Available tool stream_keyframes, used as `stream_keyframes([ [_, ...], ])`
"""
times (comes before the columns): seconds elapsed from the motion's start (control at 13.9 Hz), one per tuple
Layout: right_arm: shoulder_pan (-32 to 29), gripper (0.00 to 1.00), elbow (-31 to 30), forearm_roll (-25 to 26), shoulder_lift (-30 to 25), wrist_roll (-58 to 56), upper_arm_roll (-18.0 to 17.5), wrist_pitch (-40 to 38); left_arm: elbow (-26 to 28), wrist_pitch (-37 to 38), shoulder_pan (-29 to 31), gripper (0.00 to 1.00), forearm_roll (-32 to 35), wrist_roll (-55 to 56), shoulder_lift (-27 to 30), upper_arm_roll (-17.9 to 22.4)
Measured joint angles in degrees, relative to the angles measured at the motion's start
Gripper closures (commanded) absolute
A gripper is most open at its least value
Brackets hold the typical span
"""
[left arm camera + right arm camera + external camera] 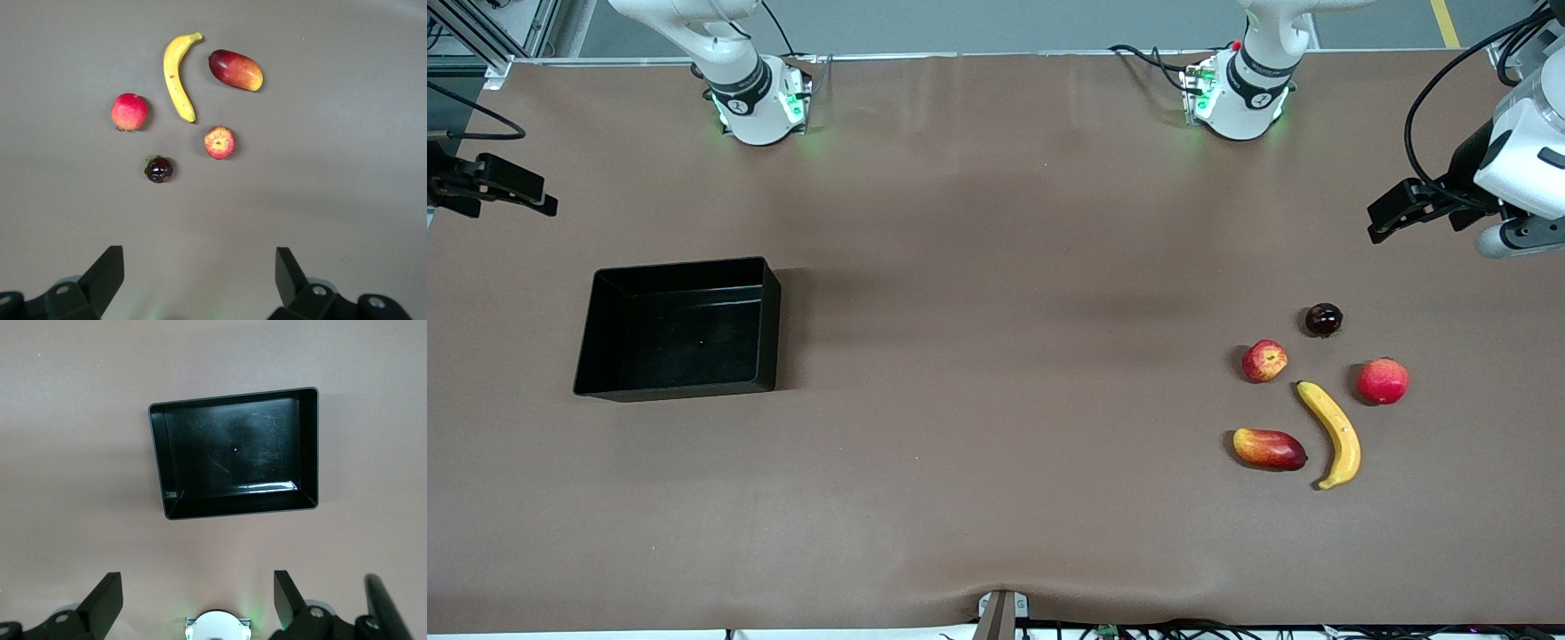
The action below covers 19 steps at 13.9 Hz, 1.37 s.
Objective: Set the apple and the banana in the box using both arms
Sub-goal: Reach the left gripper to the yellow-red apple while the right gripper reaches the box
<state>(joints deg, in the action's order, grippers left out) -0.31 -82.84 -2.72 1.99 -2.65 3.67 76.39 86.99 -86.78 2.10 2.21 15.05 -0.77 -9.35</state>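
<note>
Front view: two glossy white arms hang raised over a brown worktop. The left pincer hovers at the left arm's end, fingers spread and holding nothing, up above the fruit cluster. There lie the small red apple with pale yellow streaks, the long curved yellow banana just beside it, a pinkish-red round fruit, an oblong red-and-yellow mango-shaped fruit and a small dark glossy fruit. The right pincer hovers at the right arm's end, near the shallow rectangular black plastic box, which holds no fruit; its fingers can be made out here.

Left wrist view: the left pincer stands wide apart, well clear of the fruit. The dark fruit lies closest to it, then the apple with its dimpled top up, the pinkish-red fruit, the banana and the mango-shaped fruit.

Right wrist view: the right pincer is spread wide and holds nothing, with the box ahead of its fingertips, upright on the worktop.
</note>
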Motion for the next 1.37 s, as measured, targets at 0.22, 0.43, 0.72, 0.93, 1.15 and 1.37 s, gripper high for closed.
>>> stream_keyframes([
  [0.22,-0.1,0.00,0.0,0.0,0.0,0.0,0.1,0.1,0.0,0.0,0.0,0.00,0.0,0.0,-0.1,0.0],
  [0.43,-0.1,0.00,-0.1,0.0,0.1,0.0,0.3,0.1,-0.8,0.0,0.1,0.00,0.0,0.0,-1.9,0.5],
  [0.72,-0.1,0.00,-0.5,0.0,2.5,0.0,0.7,0.4,-1.8,-3.5,0.0,0.00,0.0,0.0,-9.4,0.5],
  [0.93,-0.1,0.00,-0.7,1.7,6.8,0.0,0.7,3.8,-1.1,-7.3,-0.2,0.00,0.0,0.3,-16.9,0.2],
  [1.15,-0.1,0.00,-0.8,4.6,12.7,-1.4,0.7,8.2,2.8,-15.2,-1.1,0.00,2.0,2.5,-20.8,0.0],
  [1.37,-0.6,0.00,-0.9,7.3,18.3,-5.1,0.8,12.1,7.1,-21.0,-1.3,0.00,4.5,4.7,-21.5,0.1],
])
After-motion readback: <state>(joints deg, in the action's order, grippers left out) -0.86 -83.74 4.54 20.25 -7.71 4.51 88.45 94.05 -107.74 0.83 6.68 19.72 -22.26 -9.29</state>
